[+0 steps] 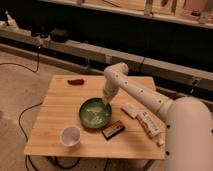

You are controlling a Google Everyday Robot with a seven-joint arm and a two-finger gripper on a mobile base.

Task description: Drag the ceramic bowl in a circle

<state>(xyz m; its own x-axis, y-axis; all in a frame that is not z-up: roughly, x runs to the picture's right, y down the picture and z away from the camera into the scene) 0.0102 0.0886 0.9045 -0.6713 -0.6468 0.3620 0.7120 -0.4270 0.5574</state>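
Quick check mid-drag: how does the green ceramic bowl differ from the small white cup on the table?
The ceramic bowl is green, wide and shallow; the white cup is much smaller and narrower. The bowl sits near the table's middle; the cup stands nearer the front left edge. The gripper reaches down to the bowl's right rim, while the cup stands untouched and apart. Both are round, upright, open-topped dishes on the wooden table.

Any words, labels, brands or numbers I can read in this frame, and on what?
None can be read.
Dark packet by the green bowl: markings too blurred.
White packet on the table: print too blurred.
White cup: no marking seen.
The pincer reaches into the bowl at its far rim; no label shows.
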